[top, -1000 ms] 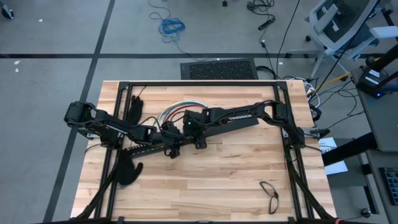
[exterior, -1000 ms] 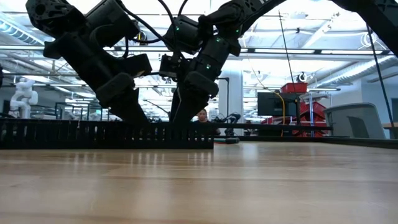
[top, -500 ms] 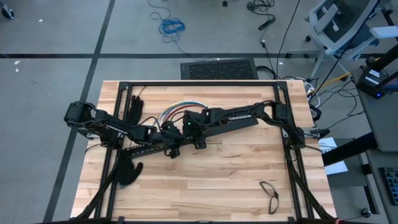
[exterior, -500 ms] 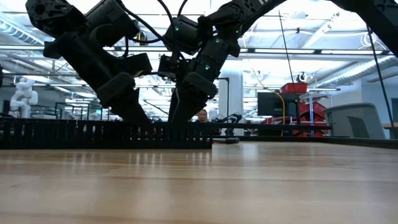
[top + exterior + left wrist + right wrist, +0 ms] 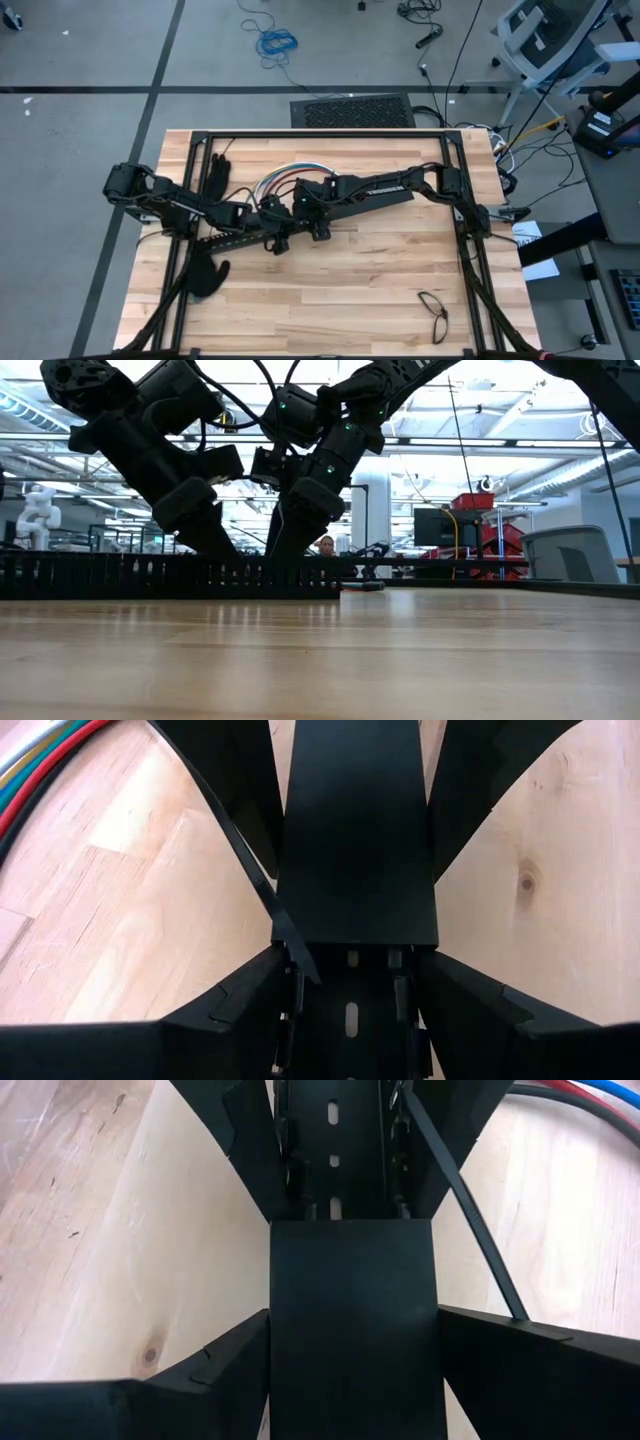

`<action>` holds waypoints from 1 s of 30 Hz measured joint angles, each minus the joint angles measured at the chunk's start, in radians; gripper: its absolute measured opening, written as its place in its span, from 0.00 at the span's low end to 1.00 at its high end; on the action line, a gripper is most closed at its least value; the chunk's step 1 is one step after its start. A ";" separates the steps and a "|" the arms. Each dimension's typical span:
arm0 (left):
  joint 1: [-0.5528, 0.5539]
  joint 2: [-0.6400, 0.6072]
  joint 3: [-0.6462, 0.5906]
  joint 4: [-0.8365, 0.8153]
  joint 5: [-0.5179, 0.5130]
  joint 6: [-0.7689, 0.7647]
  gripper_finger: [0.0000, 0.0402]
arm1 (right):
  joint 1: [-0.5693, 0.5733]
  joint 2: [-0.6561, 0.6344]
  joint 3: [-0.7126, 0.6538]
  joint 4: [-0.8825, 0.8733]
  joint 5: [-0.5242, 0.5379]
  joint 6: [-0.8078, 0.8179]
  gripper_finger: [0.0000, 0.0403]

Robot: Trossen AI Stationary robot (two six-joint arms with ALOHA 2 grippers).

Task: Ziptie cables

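Left end effector (image 5: 262, 222) and right end effector (image 5: 285, 222) both gripping black slotted bar (image 5: 235, 240), thin dark ziptie (image 5: 245, 860) slanting alongside, coloured cables (image 5: 285, 176) arched behind

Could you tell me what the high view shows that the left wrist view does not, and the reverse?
Only the high view shows the black gloves, the eyeglasses and both arms meeting over the slotted bar. Only the left wrist view shows a ziptie slanting down to the bar's slotted end. Both show the cables on the wooden table.
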 joint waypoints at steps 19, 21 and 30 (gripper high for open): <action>0.000 -0.005 0.000 0.002 0.043 0.056 0.55 | -0.005 0.000 0.002 -0.014 -0.009 -0.001 0.62; 0.000 -0.005 0.000 0.001 0.047 0.056 0.59 | -0.005 0.000 0.002 -0.015 -0.009 -0.001 0.62; 0.000 -0.005 0.000 -0.029 0.001 0.169 0.81 | -0.005 -0.001 0.003 -0.019 -0.008 -0.004 0.62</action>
